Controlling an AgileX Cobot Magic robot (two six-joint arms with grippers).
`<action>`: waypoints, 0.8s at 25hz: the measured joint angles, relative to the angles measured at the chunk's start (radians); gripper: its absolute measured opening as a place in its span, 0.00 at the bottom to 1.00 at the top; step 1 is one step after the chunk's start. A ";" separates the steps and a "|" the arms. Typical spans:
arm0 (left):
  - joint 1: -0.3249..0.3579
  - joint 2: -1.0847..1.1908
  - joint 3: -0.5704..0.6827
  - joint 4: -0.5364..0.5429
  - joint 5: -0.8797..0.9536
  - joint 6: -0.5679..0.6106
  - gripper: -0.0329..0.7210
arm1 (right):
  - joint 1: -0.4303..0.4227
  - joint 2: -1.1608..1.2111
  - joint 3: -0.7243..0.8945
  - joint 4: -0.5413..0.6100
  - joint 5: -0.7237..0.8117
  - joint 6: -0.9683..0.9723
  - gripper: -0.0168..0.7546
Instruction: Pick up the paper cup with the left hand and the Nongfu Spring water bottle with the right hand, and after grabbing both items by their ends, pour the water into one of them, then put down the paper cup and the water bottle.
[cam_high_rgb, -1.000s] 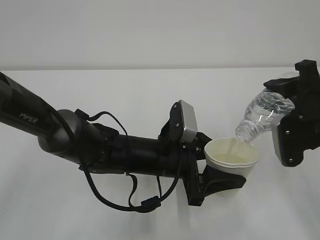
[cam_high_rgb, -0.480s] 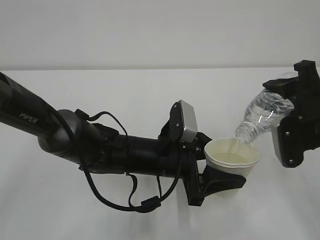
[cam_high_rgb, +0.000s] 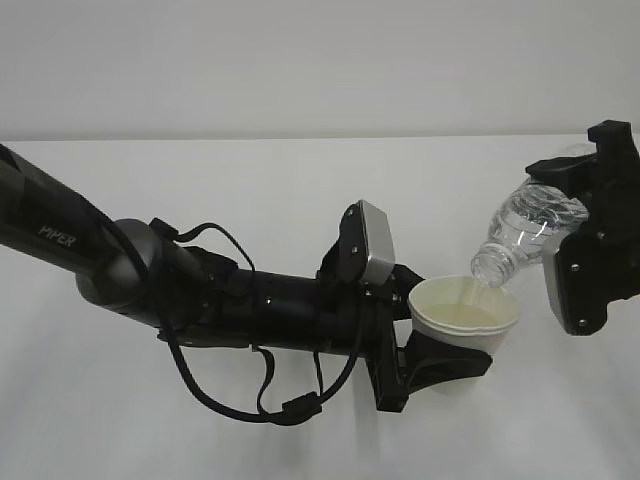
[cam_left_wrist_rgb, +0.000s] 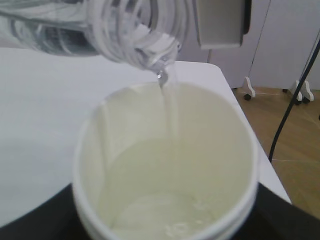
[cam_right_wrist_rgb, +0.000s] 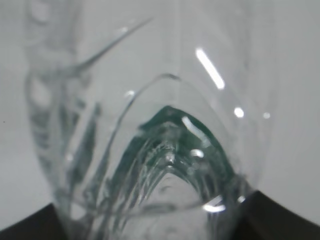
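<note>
Nothing moved: bottle (cam_high_rgb: 525, 235) tilted over cup (cam_high_rgb: 462, 318).

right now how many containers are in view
2: the paper cup held by the left pincer at centre, and the water bottle tilted over it in the right pincer.

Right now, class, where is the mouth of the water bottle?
In the exterior view, right of centre: the water bottle tilts down from the right gripper, its mouth just above the far rim of the paper cup.
</note>
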 joint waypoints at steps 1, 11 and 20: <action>0.000 0.000 0.000 0.000 0.000 0.000 0.67 | 0.000 0.000 0.000 0.000 0.000 0.000 0.53; 0.000 0.000 0.000 0.000 0.000 0.000 0.67 | 0.000 0.000 0.000 -0.002 0.000 -0.006 0.53; 0.000 0.000 0.000 0.000 0.000 0.000 0.67 | 0.000 0.000 0.000 -0.002 0.000 -0.008 0.53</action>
